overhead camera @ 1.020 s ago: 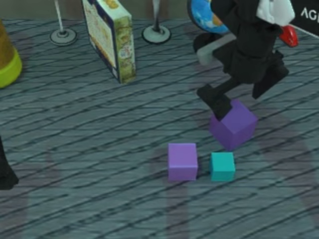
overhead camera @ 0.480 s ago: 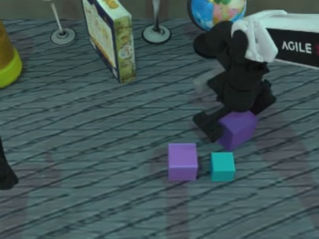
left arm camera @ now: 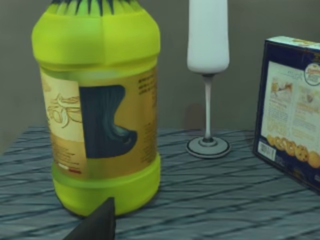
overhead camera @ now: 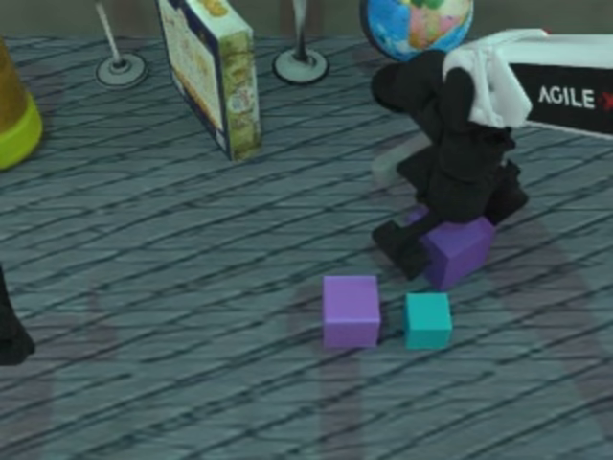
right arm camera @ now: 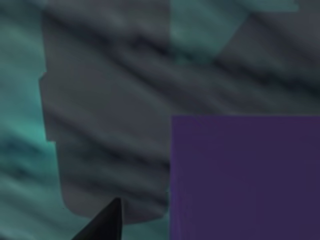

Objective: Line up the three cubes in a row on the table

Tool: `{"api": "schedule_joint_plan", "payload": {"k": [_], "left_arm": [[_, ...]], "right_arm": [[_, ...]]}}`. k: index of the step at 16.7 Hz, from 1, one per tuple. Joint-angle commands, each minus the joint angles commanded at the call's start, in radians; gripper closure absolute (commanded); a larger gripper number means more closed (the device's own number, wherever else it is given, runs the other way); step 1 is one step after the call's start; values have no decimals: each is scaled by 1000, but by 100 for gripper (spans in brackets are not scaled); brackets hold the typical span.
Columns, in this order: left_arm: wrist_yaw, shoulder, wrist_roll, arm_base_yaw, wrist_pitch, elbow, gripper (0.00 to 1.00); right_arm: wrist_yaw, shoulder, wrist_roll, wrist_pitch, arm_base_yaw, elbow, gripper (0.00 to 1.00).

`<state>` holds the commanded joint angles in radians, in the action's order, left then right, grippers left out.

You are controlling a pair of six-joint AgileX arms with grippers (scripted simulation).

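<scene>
1. The table (overhead camera: 172, 240), grey-teal with dark wavy lines, carries clutter along its far edge: a yellow oil jug (left arm camera: 97, 105) at far left, two white stemmed glasses (overhead camera: 121, 67), a biscuit box (overhead camera: 215, 72) and a globe (overhead camera: 417, 24).
2. The right arm reaches in from the right side; its right gripper (overhead camera: 450, 225) sits low over the large dark purple cube (overhead camera: 462, 251), one black finger (overhead camera: 402, 247) at the cube's left face. Whether the fingers clamp the cube, I cannot tell.
3. The lavender cube (overhead camera: 351, 310) and the small teal cube (overhead camera: 427, 320) sit side by side, nearer the front, with a narrow gap between them; the dark cube lies just behind the teal one, turned askew.
4. The left gripper (overhead camera: 10, 335) is parked at the left edge.
5. The right wrist view shows the dark purple cube close up, flat on the table; the left wrist view faces the jug, a glass and the box.
</scene>
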<state>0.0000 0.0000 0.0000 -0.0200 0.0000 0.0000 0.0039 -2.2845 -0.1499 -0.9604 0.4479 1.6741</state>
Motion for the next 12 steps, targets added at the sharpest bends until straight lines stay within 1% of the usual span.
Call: {"api": "schedule_joint_plan", "payload": {"k": [10, 11, 12], "left_arm": [[0, 0, 0, 0, 0, 0, 0], [0, 0, 0, 0, 0, 0, 0], [0, 0, 0, 0, 0, 0, 0]], "right_arm": [[0, 0, 0, 0, 0, 0, 98], [0, 0, 0, 0, 0, 0, 100], [0, 0, 0, 0, 0, 0, 100]]}}
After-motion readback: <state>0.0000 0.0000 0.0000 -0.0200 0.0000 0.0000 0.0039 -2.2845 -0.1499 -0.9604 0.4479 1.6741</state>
